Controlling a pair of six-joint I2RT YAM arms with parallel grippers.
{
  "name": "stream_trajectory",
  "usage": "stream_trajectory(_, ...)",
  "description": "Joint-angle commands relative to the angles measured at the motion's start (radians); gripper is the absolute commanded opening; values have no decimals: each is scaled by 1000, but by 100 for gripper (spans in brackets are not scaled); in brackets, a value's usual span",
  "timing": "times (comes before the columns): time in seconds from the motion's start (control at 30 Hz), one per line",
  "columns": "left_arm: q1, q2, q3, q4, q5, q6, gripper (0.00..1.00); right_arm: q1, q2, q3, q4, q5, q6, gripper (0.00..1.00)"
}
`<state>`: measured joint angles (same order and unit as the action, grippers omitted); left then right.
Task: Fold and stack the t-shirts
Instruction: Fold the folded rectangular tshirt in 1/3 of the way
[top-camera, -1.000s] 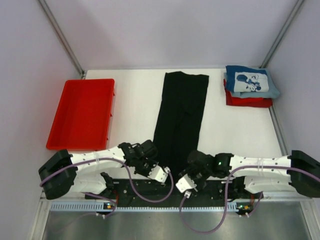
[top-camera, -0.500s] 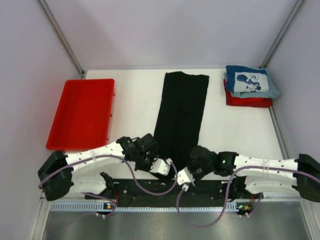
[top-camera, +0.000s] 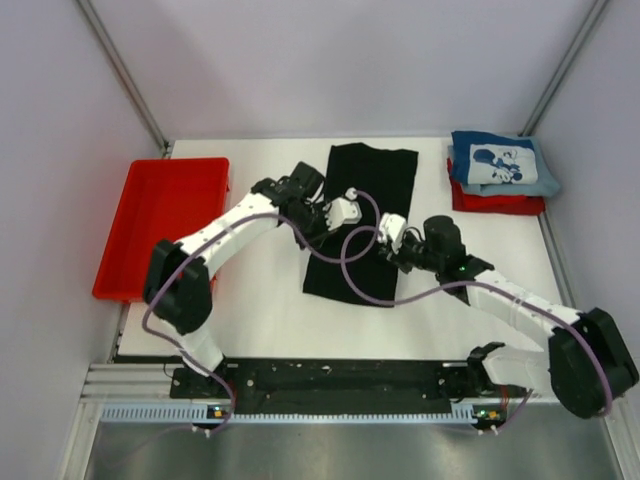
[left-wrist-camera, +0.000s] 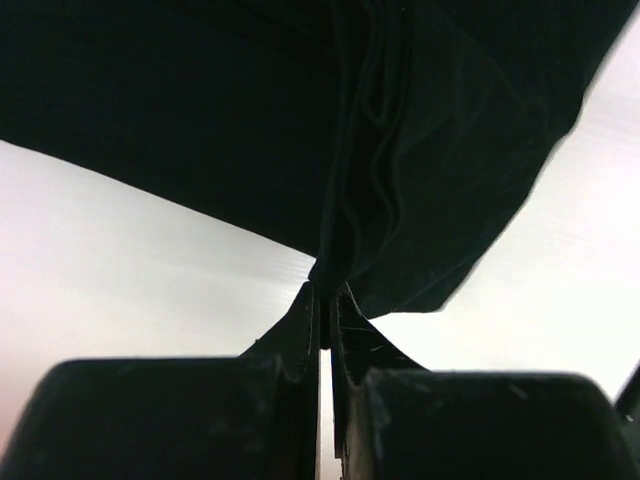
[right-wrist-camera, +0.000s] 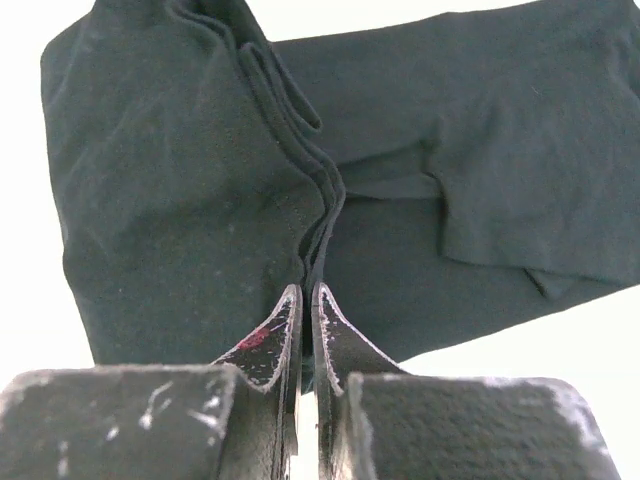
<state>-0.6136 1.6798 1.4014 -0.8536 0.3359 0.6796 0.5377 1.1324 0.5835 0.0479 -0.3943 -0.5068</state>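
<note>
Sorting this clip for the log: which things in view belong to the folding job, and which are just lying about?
Part of the job:
- black t-shirt, pinched by the left gripper and right gripper
- blue t-shirt, lying on the red t-shirt

Lying about:
- red tray, at the left of the table, nothing visible in it

In the left wrist view, the black t-shirt (left-wrist-camera: 250, 120) is running off the top edge, dim and soft-focused, and its pinched edge is vanishing between the left fingers (left-wrist-camera: 298, 325). The right fingers (right-wrist-camera: 272, 335) are swallowing another fold, and there the cloth is running past the top and right edges. From above, the left arm (top-camera: 235, 220) and right arm (top-camera: 500, 295) are hiding the shirt's middle from you. The blue t-shirt (top-camera: 503, 165) is covering all but a sliver of the red t-shirt (top-camera: 497, 206).
</note>
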Motion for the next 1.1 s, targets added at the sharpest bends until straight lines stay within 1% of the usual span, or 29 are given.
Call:
stream_trajectory(0.0, 47, 161, 204, -53, 12, -57, 0, -100, 133, 56, 280, 3, 145, 0)
stream_trajectory(0.1, 66, 266, 327, -71, 9, -63, 0, -142, 233, 125, 268, 14, 159, 0)
stream_trajectory(0.2, 84, 339, 430, -70, -5, -69, 0, -166, 289, 173, 239, 51, 148, 0)
stream_trajectory(0.3, 97, 402, 479, -64, -15, -69, 0, -205, 339, 194, 264, 32, 177, 0)
stream_trajectory(0.4, 95, 452, 522, -67, -21, -66, 0, -208, 398, 269, 169, 52, 168, 0)
stream_trajectory(0.47, 95, 481, 548, -65, -38, -64, 0, -208, 429, 303, 123, 113, 172, 0)
stream_trajectory(0.53, 95, 511, 574, -65, -58, -64, 0, -209, 461, 354, 54, 135, 172, 0)
stream_trajectory(0.63, 97, 537, 613, -62, -55, -61, 1, -209, 494, 371, 15, 173, 177, 0)
stream_trajectory(0.73, 97, 541, 605, -27, -46, -58, 8, -209, 518, 372, 17, 245, 169, 0)
stream_trajectory(0.77, 97, 544, 604, 3, -64, -64, 12, -211, 527, 383, 17, 273, 169, 0)
stream_trajectory(0.8, 98, 546, 605, 33, -84, -75, 18, -209, 541, 397, 15, 296, 168, 4)
stream_trajectory(0.83, 97, 547, 607, 63, -104, -86, 23, -211, 558, 412, 26, 323, 157, 14)
stream_trajectory(0.9, 101, 551, 616, 154, -197, -89, 33, -209, 604, 429, 96, 453, 134, 34)
stream_trajectory(0.93, 106, 557, 631, 183, -242, -87, 36, -212, 622, 434, 160, 506, 101, 38)
stream_trajectory(1.0, 130, 581, 715, 174, -293, -92, 37, -214, 624, 447, 181, 546, 29, 39)
stream_trajectory(1.03, 143, 586, 749, 144, -287, -97, 38, -214, 594, 446, 170, 529, -2, 39)
stream_trajectory(1.07, 155, 578, 760, 119, -267, -103, 38, -216, 552, 428, 162, 479, -19, 39)
